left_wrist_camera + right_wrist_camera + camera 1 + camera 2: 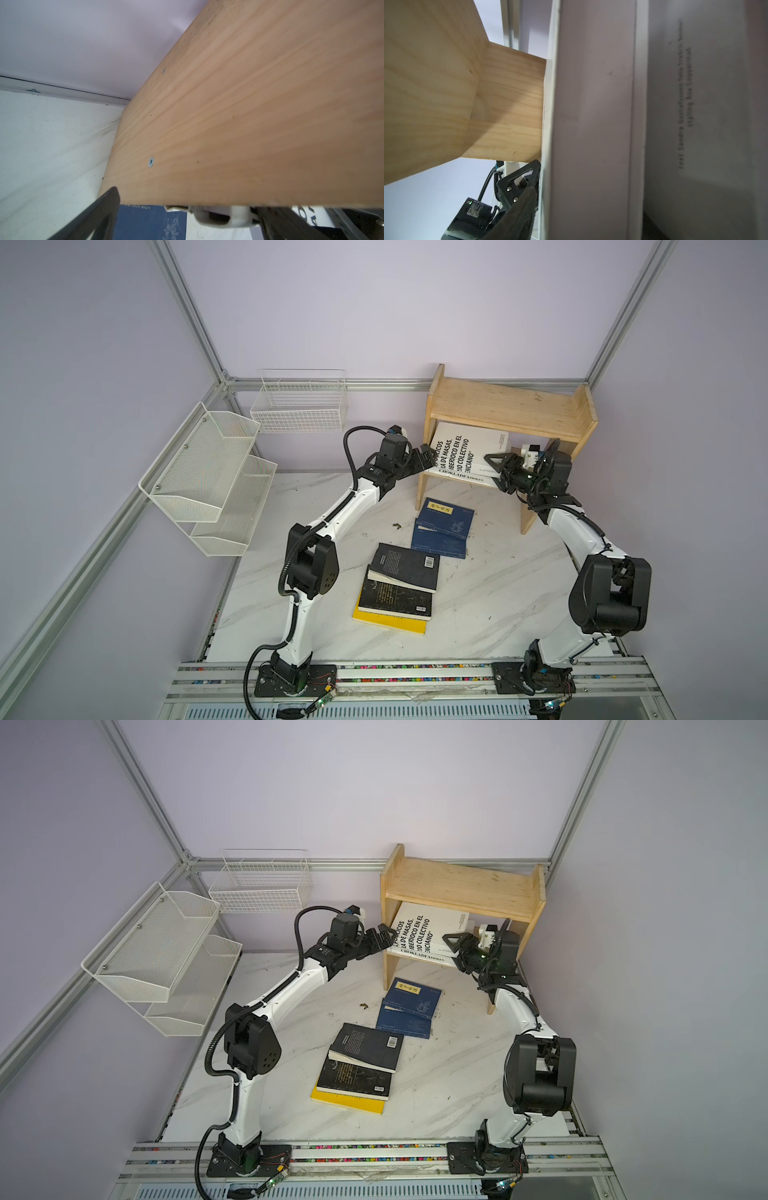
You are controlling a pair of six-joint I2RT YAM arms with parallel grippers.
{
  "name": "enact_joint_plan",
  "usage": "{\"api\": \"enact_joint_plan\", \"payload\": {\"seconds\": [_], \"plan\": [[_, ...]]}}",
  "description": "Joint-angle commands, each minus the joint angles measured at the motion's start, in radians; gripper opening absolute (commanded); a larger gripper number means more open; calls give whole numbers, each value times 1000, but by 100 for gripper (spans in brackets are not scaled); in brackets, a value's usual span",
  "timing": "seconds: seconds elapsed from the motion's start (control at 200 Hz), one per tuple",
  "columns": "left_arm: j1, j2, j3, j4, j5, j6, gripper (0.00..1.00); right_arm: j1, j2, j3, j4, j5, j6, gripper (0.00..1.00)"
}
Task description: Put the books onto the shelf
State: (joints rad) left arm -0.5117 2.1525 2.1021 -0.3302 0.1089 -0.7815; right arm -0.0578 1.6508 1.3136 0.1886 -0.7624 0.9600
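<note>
We're seeing two white books point(465, 448) lying flat and stacked on the lower tier of the shelf point(507, 406), which is sitting at the far right corner of the tabletop point(498, 593). Both are sticking out past the tier's front edge, so we're judging them not fully seated.

The right gripper point(494, 466) is sitting at the stack's right front corner with one finger over the top cover. In the right wrist view the book's edge is filling the frame. We can't tell whether the jaws are pinching it or only bracketing it.

The left gripper point(426, 456) is holding its jaws spread wide, straddling the front edge of the shelf's left side panel and clamping nothing. We're reading that as a brace against the shelf sliding.

Five books are waiting on the tabletop:
- The navy pair point(442, 529) is overlapping just in front of the shelf.
- Two black books point(405, 566) are fanning over a yellow book point(388, 624) mid-tabletop, toward the near edge.

The upper tier is sitting bare. The right forearm is crossing in front of the shelf's right panel, which we're flagging for later insertions.

The mesh rack point(208, 472) and wire basket point(299, 406) are hanging beyond the far left corner, close together. A small scrap point(397, 525) is lying near the navy pair and isn't blocking anything.
</note>
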Motion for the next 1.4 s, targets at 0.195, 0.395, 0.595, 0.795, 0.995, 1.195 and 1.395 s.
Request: {"api": "enact_joint_plan", "payload": {"seconds": [0.195,0.395,0.595,0.795,0.995,1.195,1.395], "plan": [[-1,23,80,-63,-60,29,100,5,-34,92,-249,215,-173,74],[0,32,94,-59,-50,24,100,4,-68,127,-373,367,-266,75],[-1,44,110,-58,-25,10,100,25,-68,105,-350,366,-286,70],[-4,35,107,-52,-14,1,100,46,-72,89,-282,345,-287,58],[-4,19,92,-40,-6,-8,100,64,-33,127,-247,344,-284,50],[-4,4,70,-21,-6,-9,100,69,-9,149,-242,357,-276,48],[-4,2,72,-12,-13,-8,100,79,-7,133,-206,344,-254,48]]}}
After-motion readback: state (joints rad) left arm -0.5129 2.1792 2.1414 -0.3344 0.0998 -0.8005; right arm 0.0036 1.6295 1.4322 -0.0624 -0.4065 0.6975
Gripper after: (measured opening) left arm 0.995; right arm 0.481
